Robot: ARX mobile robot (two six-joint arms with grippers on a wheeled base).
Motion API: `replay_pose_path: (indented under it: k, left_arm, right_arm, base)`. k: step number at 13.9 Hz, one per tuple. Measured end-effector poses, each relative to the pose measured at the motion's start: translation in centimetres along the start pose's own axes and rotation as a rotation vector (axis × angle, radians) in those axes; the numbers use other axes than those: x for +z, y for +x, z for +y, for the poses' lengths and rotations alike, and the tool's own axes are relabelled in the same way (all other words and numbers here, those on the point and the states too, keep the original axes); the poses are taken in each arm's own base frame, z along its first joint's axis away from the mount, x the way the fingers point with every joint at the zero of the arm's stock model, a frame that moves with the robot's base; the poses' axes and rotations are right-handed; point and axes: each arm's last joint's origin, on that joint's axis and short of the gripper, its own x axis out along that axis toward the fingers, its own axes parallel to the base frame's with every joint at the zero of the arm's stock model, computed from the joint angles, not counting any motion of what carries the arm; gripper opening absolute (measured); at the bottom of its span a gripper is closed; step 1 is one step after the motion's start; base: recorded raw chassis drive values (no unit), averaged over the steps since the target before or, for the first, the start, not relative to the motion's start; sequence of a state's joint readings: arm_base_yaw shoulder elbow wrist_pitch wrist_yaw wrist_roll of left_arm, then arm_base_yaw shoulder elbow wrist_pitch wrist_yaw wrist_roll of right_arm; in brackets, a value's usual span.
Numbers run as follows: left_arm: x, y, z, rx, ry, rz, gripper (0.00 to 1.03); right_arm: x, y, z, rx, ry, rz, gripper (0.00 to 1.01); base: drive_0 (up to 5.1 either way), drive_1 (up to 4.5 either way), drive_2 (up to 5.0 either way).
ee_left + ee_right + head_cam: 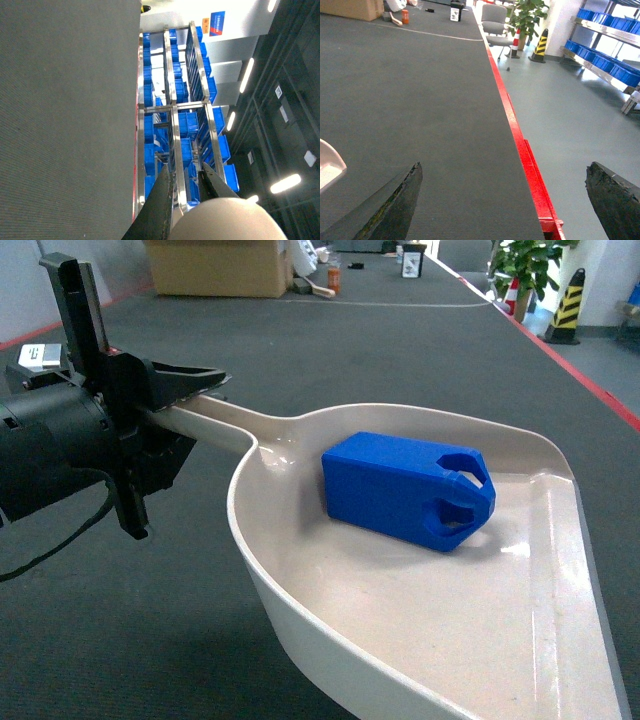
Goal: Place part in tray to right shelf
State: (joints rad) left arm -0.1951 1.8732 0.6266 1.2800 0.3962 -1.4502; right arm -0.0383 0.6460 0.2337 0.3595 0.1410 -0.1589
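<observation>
- Currently the left gripper [185, 390] is clamped on the handle of the tray [300, 635]; the black jaws sit above and below the cream handle in the head view.
- Tray is held up over dark grey carpeted table top [400, 350]; its wide lip runs out of the bottom and right edges of the head view, so the front edge is cut off.
- Blue part [405, 488] lies on its side inside the tray pan, near the back wall, lug end pointing right; its underside is hidden.
- Left wrist view: rotated picture, gripper fingers [162, 200] and the rounded cream handle fill the bottom; the contact itself is out of frame.
- Beyond them a steel shelf [175, 125] loaded with blue crates [187, 120]; rollers too small to make out.
- Right gripper [502, 200]: two dark fingertips stand wide apart at the bottom corners, nothing between them; released.
- A corner of the tray shows at the left edge of the right wrist view.
- Red table-edge strip [520, 145] divides carpet from lighter floor; another rack with crates is cut off at far right.
</observation>
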Motion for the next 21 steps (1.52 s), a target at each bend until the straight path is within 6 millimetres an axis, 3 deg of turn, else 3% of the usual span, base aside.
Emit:
replay_pose_path:
  k: [21]
  left_arm:
    - [0.01, 0.00, 0.01, 0.000, -0.001, -0.001, 0.13]
  right_arm:
    - [-0.01, 0.03, 0.00, 0.000, 0.000, 0.003, 0.98]
  base:
    - [4.9, -2.42, -2.4]
